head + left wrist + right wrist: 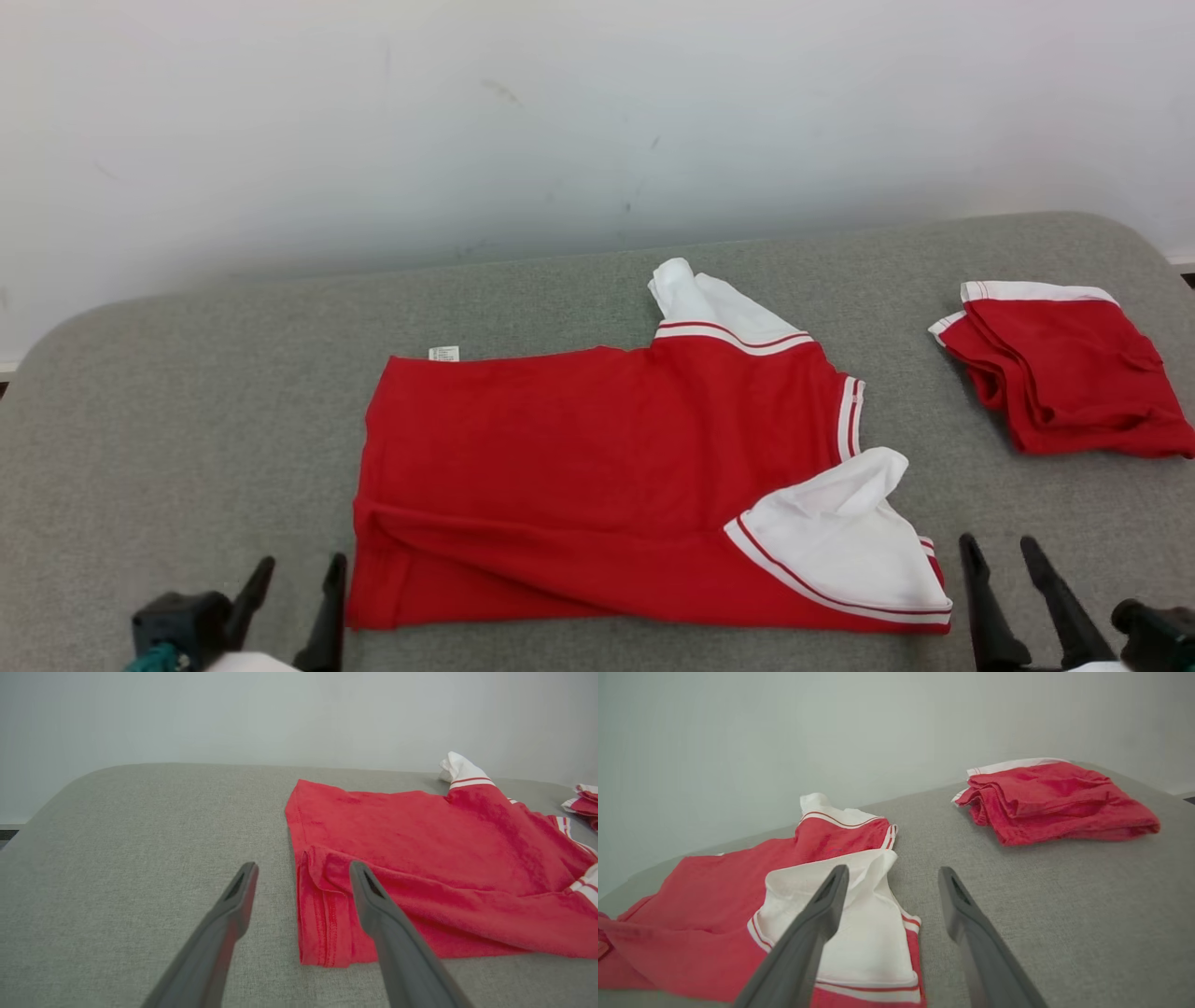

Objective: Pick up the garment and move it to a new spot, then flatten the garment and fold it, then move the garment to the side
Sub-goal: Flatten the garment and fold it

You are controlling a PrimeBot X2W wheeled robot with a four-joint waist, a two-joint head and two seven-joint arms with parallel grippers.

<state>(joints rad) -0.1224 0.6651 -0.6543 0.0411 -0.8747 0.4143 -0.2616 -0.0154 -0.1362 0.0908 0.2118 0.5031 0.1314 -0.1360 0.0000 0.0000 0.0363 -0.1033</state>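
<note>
Gaping wide and empty, the left jaws and right jaws flank the red garment (pixel 597 448) at its near corners.

The garment (pixel 597 467) lies midway along the tabletop (pixel 187 392), by its near edge — a folded pile (pixel 1064 373) at the right edge.

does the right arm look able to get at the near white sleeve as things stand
Probably yes. The right fingers are open just beside the white sleeve, with bare grey surface between them; the folded red garment lies well aside.
</note>
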